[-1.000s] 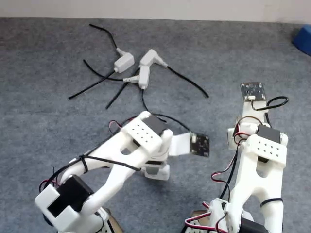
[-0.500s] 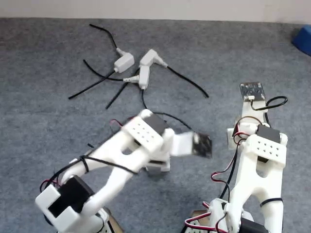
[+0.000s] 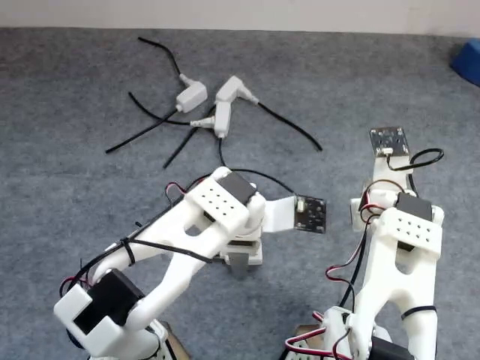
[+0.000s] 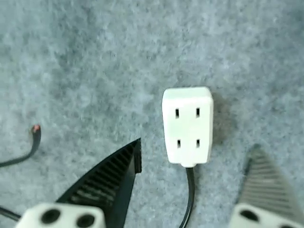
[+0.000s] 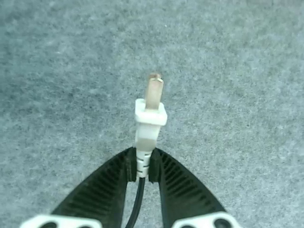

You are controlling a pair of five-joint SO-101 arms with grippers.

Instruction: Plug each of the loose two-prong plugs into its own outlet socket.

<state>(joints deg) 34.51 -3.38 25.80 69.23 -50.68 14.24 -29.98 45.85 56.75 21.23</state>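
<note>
Face-up white outlet block [image 4: 187, 126], white plug [image 5: 150, 118] clamped at cord end

Covering: a grey, short-piled carpet-like sheet [image 3: 390, 82] is lying over the whole tabletop, reaching every edge but the top one in the high view. Its nap is showing as mottled lighter and darker flecks in both wrist views.
Far edge: a pale band [image 3: 240, 13] is running the full width just beyond the sheet's far edge. Cannot tell whether it is wall or bare board.
Far right corner: a blue object [image 3: 466, 61] is sitting on the sheet, cut off by the frame, with an angled corner showing. Kind cannot be told.
Near edge: a brown patch [image 3: 168, 337] is showing left of middle and a second brown patch [image 3: 304, 330] right of middle. Both are too small to identify.
</note>
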